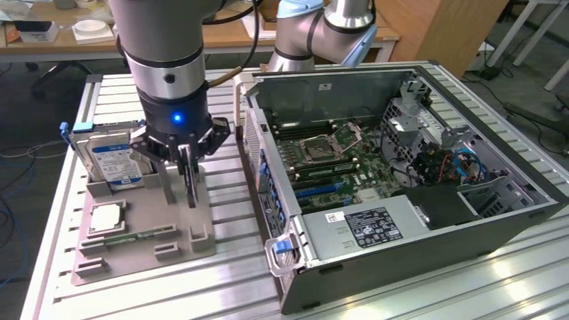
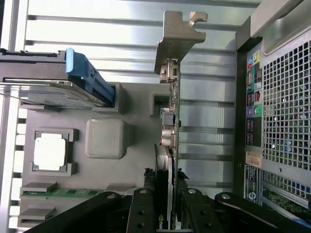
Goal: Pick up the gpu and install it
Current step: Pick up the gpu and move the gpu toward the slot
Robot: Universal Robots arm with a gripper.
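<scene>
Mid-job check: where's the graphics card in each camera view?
Exterior view: graphics card stands upright in the hand, over the grey tray, on the exterior view's left of the computer case.
Wrist view: seen edge-on, between the grey tray and the computer case.
Shared landmark: the silver chip in the tray.

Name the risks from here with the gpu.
1. The gripper clamps the gpu only by a thin edge; the card may tilt or slip.
2. Its metal bracket sits close to the computer case wall; it could catch there.
3. The hard drive stands nearby in the same holder; the gripper might brush it.
</scene>
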